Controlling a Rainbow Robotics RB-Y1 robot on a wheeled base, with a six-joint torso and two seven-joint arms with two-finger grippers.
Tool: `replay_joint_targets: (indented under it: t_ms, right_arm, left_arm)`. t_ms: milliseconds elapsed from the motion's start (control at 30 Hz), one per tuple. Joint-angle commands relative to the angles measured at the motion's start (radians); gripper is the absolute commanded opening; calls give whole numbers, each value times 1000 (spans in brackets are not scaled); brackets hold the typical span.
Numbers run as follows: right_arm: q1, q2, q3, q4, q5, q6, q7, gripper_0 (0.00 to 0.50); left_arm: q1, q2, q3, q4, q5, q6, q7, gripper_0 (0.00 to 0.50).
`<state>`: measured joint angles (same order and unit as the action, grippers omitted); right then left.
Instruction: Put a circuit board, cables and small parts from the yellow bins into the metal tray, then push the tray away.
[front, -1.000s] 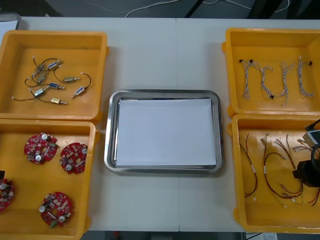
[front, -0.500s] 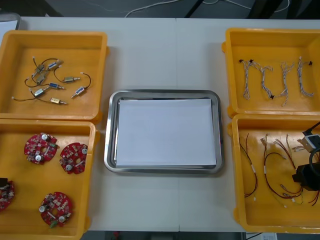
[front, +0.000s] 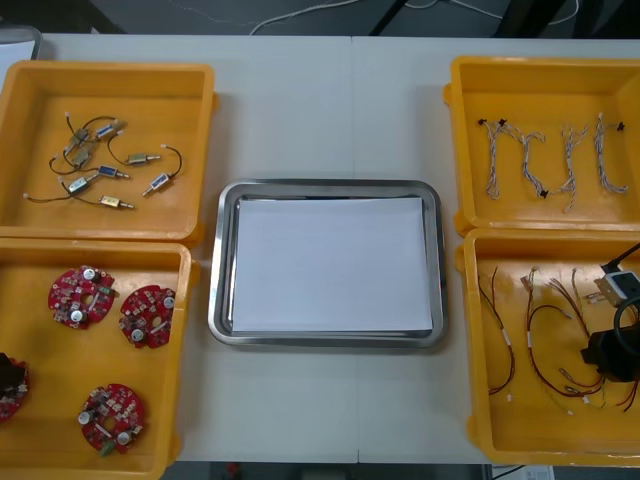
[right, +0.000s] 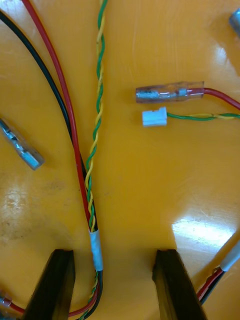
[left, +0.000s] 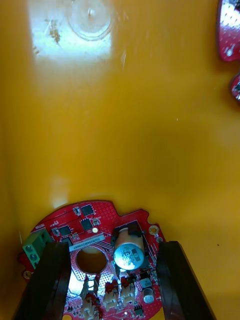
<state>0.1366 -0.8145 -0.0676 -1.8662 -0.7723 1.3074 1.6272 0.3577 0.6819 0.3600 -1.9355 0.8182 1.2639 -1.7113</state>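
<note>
The light surface shows a straight seam running in from 12 o'clock. Beyond its far edge, also at 12 o'clock, a white cord crosses the dark floor.

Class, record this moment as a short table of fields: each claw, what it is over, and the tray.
Left claw: open, over a red circuit board in the near left bin
Right claw: open, low over a taped cable bundle in the near right bin
Tray: shiny rim, white inside

Red circuit boards lie seemingly flat in bin.
</note>
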Motion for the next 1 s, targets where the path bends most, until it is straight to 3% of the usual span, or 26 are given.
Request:
replay_joint_targets:
  t_ms: [33,67,100,233,300,367,567,1000]
  right_arm:
    - [17,9,25,4,2,-8,33,154]
    - [15,9,25,4,2,-8,33,61]
    - [14,9,25,4,2,-8,31,15]
    - [9,9,25,4,1,-5,36,0]
    - [0,9,25,4,-1,0,40,0]
    - [-6,8,25,4,-1,4,45,0]
    - [-37,6,8,-14,-10,41,56,0]
    - [-106,8,-126,-139,-39,313,72,0]
  left_arm:
    - [27,-16,-19,4,-25,-24,-2,500]
    - [27,-16,-19,4,-30,-26,1,496]
    - [26,-16,-21,4,-33,-26,6,460]
    - [23,-19,-19,6,-44,-26,13,320]
    - [21,-19,-22,6,-50,-26,19,198]
    - [20,-19,-24,4,-54,-26,24,154]
    - [15,-19,-29,4,-51,-28,39,112]
    - [-10,-31,-45,-26,-21,32,93,134]
